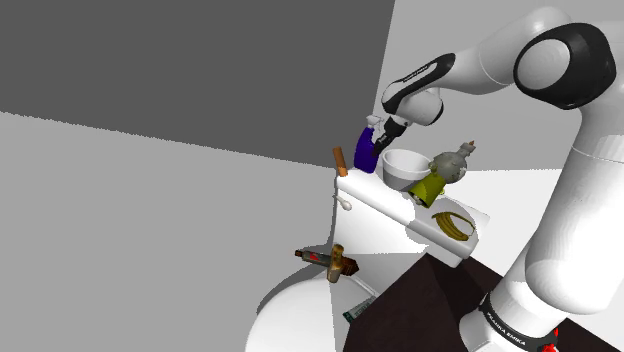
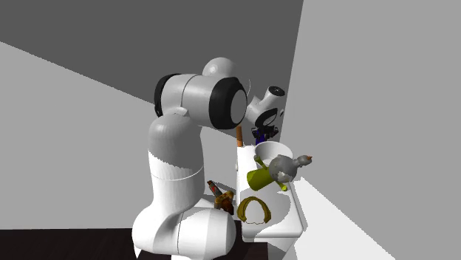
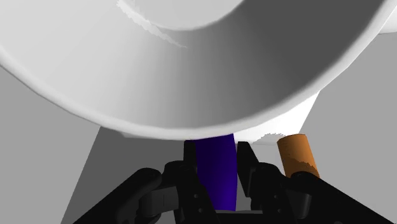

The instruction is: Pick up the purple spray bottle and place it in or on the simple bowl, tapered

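Half done, by my judgement: the black gripper [image 3: 216,147] pinches the purple bottle [image 3: 215,177] between its two fingers, so the grasp is made and the placing is left. The bottle is just beside the white bowl [image 1: 402,166], on the shoulder view's left of it, not in it. Whether it is clear of the white ledge [image 1: 380,205] I cannot tell.

Bottle: smooth, deep violet, straight-sided where it shows. Bowl: plain white, round, narrowing toward its base. A brown cylinder [image 3: 297,156] stands just beside the gripper.
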Motion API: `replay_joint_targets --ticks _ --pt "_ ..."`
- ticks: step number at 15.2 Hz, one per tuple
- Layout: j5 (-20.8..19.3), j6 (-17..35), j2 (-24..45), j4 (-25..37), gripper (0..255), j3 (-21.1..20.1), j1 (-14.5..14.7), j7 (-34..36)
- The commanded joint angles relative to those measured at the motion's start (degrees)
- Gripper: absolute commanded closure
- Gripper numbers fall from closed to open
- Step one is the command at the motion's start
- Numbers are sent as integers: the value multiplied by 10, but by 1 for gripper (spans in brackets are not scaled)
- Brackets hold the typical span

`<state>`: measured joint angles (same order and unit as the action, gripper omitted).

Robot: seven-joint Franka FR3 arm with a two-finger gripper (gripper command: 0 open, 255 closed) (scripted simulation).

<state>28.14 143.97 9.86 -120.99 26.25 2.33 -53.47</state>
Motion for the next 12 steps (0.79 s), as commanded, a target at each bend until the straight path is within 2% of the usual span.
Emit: replay_joint_targets --ticks 1,6,12 --pt "0 0 0 0 255 0 0 0" --pt "0 0 0 0 255 0 0 0" --pt "-38 -34 -27 15 255 9 6 33"
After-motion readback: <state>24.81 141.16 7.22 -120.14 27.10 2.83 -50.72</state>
